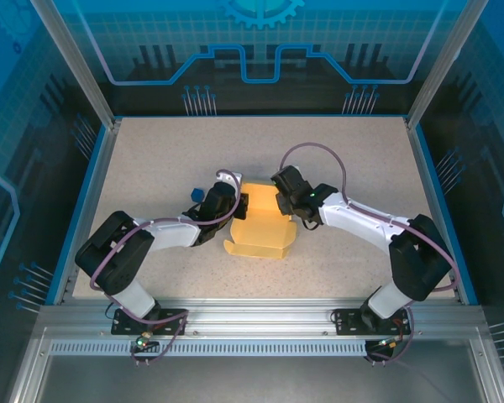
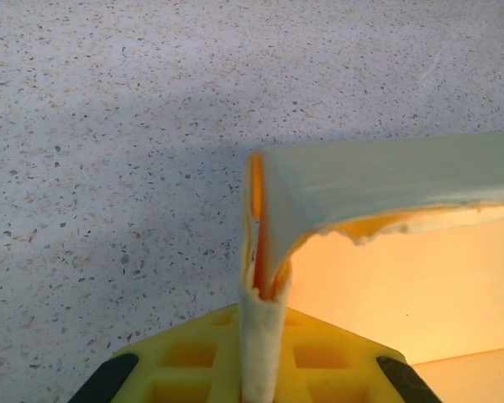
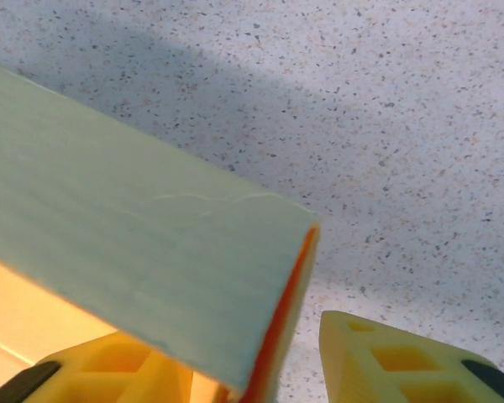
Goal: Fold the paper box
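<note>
left gripper [image 2: 265, 340]: pinching a folded flap of the paper box [image 1: 260, 227] between its fingers | right gripper [image 3: 235, 340]: spread, box wall between fingers, gap beside one finger

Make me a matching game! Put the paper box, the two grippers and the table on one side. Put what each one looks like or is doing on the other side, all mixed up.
Things:
1. paper box
2. left gripper
3. right gripper
4. table

Descriptions:
A. speckled beige-grey
B. fingers apart, with a flap's edge between them
C. pale yellow, partly folded
D. fingers pinching a folded edge

Right pairs: 1-C, 2-D, 3-B, 4-A.
</note>
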### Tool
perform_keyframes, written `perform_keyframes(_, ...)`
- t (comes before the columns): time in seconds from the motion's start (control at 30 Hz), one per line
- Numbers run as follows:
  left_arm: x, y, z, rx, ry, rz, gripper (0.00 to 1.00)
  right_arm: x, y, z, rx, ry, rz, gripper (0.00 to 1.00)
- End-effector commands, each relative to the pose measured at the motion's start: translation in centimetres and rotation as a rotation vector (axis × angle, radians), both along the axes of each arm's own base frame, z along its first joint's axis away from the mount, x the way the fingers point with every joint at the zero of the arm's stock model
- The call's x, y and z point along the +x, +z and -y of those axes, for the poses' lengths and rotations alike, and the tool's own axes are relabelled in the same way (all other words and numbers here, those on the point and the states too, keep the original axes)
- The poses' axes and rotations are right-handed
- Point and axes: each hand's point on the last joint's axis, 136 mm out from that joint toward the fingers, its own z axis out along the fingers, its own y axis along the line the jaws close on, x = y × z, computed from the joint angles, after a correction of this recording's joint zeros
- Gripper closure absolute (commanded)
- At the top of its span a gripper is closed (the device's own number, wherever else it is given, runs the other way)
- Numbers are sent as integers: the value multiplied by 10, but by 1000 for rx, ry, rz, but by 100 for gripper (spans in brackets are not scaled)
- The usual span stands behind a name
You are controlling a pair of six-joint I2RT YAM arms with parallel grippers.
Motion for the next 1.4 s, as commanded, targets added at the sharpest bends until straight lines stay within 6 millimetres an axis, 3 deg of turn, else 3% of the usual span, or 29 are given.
perform_keyframes(0.0, 8, 17, 0, -12, 10, 45, 87, 5, 5, 12, -29, -54, 10, 64)
perform_keyframes(0.4, 9, 18, 2, -17, 5, 44, 88, 19, 0, 23, -139, -138, 40, 85)
perform_keyframes(0.9, 10, 16, 3, -18, 5, 38, 88, 28, -18, 42, -350, -217, 30, 87)
perform_keyframes(1.17, 11, 15, 4, -11, 8, 34, 87, 25, -2, 11, -187, -118, 44, 79)
perform_keyframes(1.37, 11, 13, 2, 4, 13, 25, 87, 15, 13, -16, 0, -25, 35, 57)
